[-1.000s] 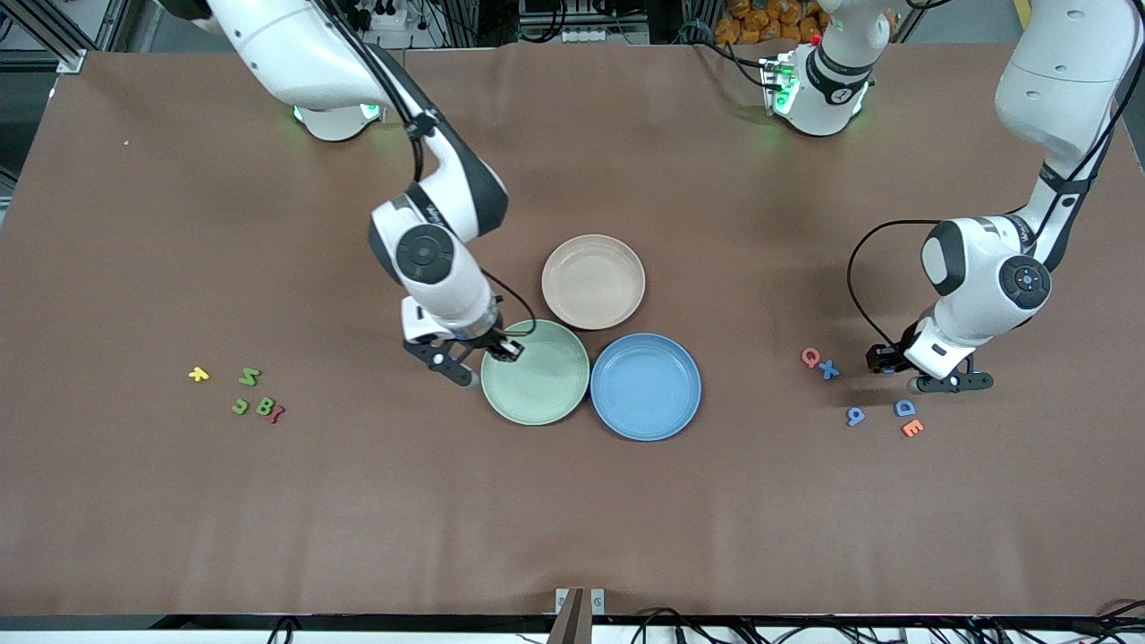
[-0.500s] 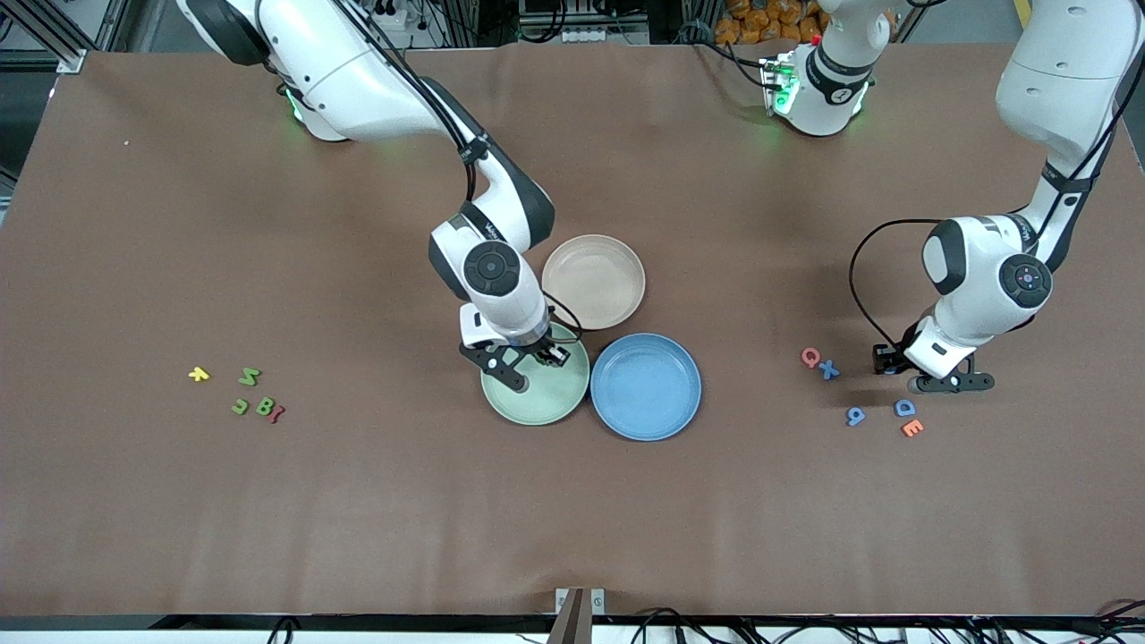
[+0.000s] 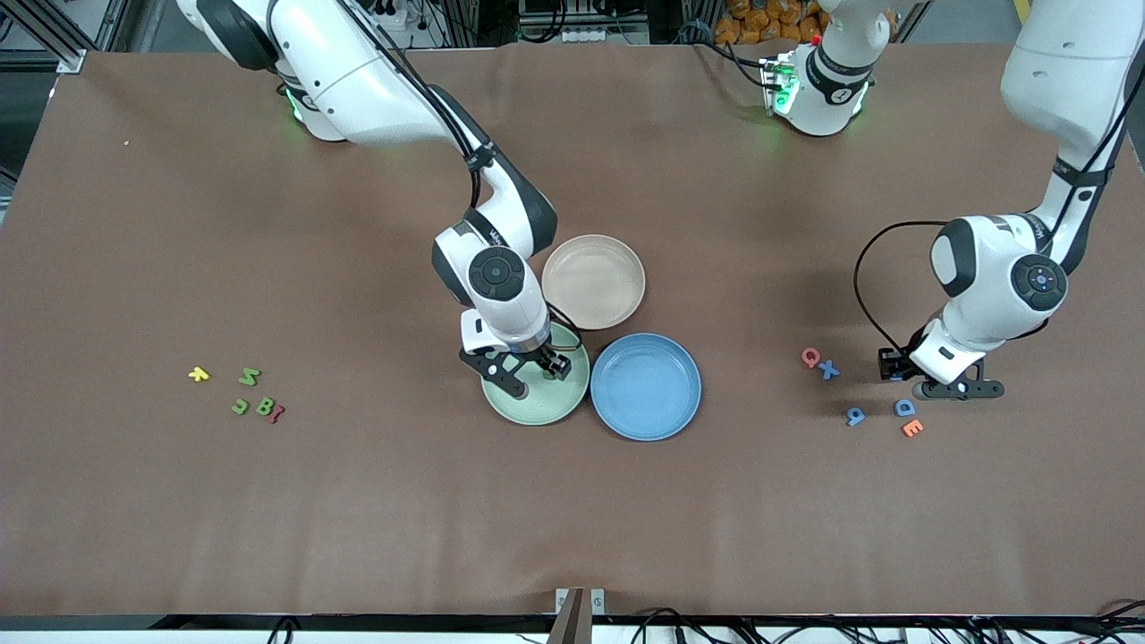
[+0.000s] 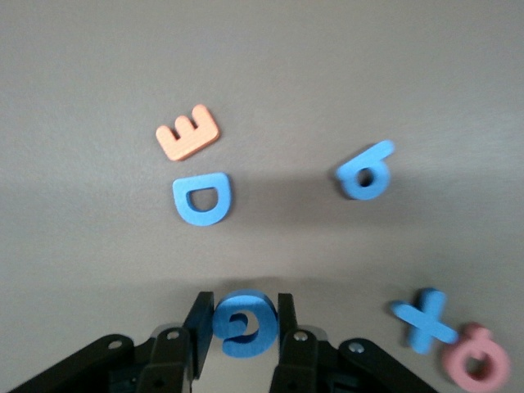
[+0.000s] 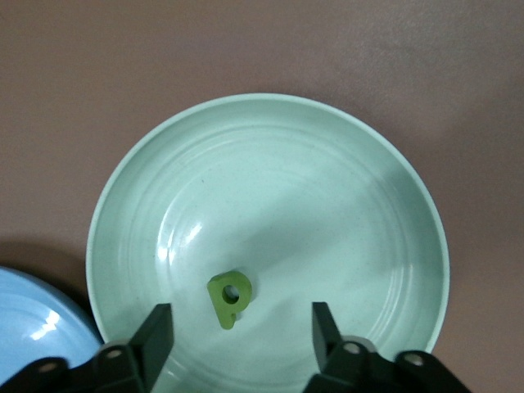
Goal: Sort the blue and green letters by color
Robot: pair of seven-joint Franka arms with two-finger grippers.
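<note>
Right gripper [image 5: 237, 340]: we have just spread our fingers wide; green P [image 5: 228, 298] lies freed between them in the green plate [image 5: 393, 213]. Left gripper [image 4: 243, 332]: pinching blue G [image 4: 244, 324] just above the table — first blue.

Green P [image 5: 228, 298] in green plate [image 5: 270, 131], between spread right claw [image 5: 243, 329] fingers

- The right arm is reaching from its base toward the table's middle, its right gripper [image 3: 528, 376] pointing down with fingers spread apart.
- The left arm is bending steeply down, its left gripper [image 4: 244, 323] clamping a small piece.
</note>
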